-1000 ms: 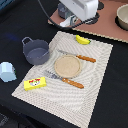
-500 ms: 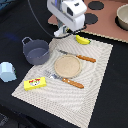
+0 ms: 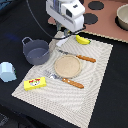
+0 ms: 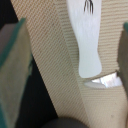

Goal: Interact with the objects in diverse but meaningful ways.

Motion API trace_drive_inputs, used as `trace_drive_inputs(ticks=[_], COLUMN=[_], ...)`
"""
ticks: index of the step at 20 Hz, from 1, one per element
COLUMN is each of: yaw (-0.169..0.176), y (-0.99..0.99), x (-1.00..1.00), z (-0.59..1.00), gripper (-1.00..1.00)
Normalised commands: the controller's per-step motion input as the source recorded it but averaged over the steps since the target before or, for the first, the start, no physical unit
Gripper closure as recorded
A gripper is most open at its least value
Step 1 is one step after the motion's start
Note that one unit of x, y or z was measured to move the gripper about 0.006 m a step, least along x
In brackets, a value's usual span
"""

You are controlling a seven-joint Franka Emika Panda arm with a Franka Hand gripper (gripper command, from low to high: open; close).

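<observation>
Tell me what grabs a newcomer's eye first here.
The white robot arm looms over the far end of the striped placemat, beside the yellow banana. At the mat's centre lies a round tan plate between wooden-handled utensils, with the grey-blue pot at the exterior view's left.

One grey-blue pot (image 3: 36,51), one banana (image 3: 82,40), one yellow box (image 3: 35,84) and one pale blue carton (image 3: 7,72) show. One round wooden plate (image 3: 67,66) lies between two wooden-handled utensils (image 3: 80,57) on one striped placemat (image 3: 95,92).
</observation>
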Motion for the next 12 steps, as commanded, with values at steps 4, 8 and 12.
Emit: trace_drive_inputs(ticks=[4, 8, 12], yaw=[-0.096, -0.227, -0.243], y=[0.06, 0.0, 0.0], x=[0.35, 0.37, 0.41], z=[0.57, 0.08, 0.0], gripper=[-1.0, -1.0, -1.0])
